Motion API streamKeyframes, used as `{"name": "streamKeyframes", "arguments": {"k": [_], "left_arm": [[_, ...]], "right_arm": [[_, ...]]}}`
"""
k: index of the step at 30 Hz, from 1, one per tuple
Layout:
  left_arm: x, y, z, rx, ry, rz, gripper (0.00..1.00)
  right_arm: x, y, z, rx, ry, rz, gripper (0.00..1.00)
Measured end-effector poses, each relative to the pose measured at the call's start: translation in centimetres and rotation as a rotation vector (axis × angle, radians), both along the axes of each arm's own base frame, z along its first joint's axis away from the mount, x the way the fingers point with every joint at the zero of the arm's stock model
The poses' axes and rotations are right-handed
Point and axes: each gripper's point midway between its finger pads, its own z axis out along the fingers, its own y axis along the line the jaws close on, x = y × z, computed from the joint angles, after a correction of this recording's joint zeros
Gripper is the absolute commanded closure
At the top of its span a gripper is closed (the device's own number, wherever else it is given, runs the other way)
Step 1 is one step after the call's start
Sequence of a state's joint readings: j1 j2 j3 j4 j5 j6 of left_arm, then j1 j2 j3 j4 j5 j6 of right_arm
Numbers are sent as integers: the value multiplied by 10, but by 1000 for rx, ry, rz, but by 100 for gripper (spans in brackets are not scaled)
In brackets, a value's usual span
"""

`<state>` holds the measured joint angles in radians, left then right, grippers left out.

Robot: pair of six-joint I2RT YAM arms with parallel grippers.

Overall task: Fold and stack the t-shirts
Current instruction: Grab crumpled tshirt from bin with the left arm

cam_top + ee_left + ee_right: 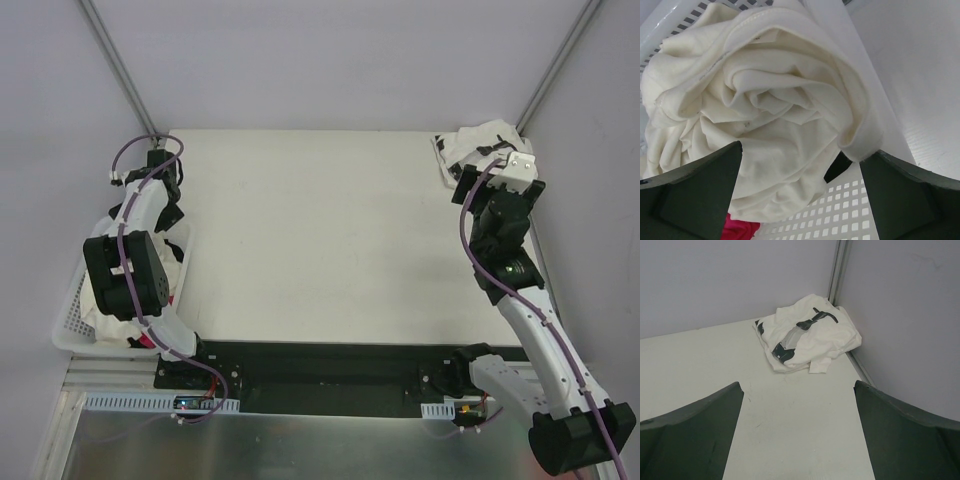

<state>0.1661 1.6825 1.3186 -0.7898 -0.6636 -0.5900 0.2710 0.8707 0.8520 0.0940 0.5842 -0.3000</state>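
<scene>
The left arm [130, 270] and the right arm [530, 320] rise from the near edge of the table [320, 240]. The left one bends out over the left edge, and the right one stretches toward the far right corner.

A white slotted basket [70, 320] sits against the table's left edge, near the near left corner. In it lies the plain cream-white t-shirt [765, 110], bunched into a loose swirl of folds that fills most of the basket. The left claw [801, 152] hangs just above this shirt with its jaws spread wide and nothing between them. Whether the fingertips touch the cloth cannot be told.

The white t-shirt with black printed marks [807, 337] lies folded in the far right corner of the table, close to both walls. The right claw [797, 385] hovers over bare table near it, jaws wide and empty, clearly apart from the cloth.

A scrap of bright pink cloth [740, 227] peeks out under the cream shirt in the basket.
</scene>
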Motion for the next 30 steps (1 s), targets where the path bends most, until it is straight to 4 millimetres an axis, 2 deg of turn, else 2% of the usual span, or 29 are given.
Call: {"name": "streamKeyframes", "arguments": {"k": [9, 12, 13, 16, 17, 21, 25, 30], "left_arm": [[-2, 19, -3, 3, -48, 95, 3], [-4, 22, -5, 12, -63, 120, 14], [-4, 22, -6, 13, -69, 126, 25], [-5, 22, -8, 13, -79, 140, 44], [-4, 22, -8, 12, -84, 145, 54], [-2, 24, -8, 13, -106, 160, 80], [-1, 24, -8, 14, -112, 159, 94], [1, 24, -7, 14, -119, 159, 96]], "right_arm": [[6, 4, -6, 0, 15, 19, 4], [9, 7, -8, 5, 22, 37, 4], [10, 9, -9, 7, 23, 44, 4], [13, 13, -10, 17, 23, 66, 4], [13, 14, -10, 21, 21, 70, 4], [14, 18, -9, 33, 15, 89, 4], [14, 19, -8, 38, 10, 96, 4], [15, 22, -8, 46, 9, 113, 4]]}}
